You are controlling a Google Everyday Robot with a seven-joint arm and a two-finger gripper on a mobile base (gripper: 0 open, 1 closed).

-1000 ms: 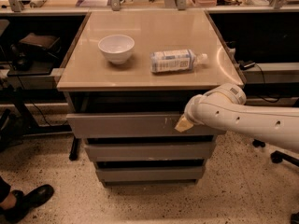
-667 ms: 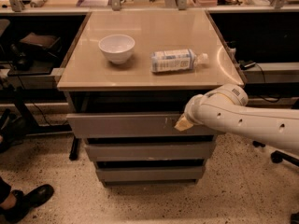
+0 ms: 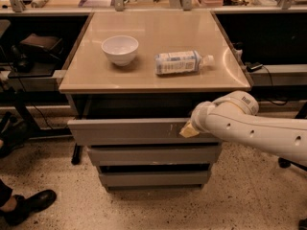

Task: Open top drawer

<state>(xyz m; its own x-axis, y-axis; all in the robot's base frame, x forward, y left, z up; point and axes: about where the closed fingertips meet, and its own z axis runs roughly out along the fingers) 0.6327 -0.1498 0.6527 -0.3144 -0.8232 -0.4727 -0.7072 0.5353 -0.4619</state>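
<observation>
bowl point(image 3: 120, 48): white, left on tabletop point(image 3: 158, 28) | bottle point(image 3: 180, 62): on its side, right of bowl | shoe point(image 3: 29, 204): black, lower left

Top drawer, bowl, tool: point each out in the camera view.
Top drawer point(image 3: 129, 131): camera view, front panel, left of centre.
Bowl point(image 3: 120, 48): camera view, inner wall.
Tool point(image 3: 188, 130): camera view, pale tip at the drawer front, right side.
</observation>
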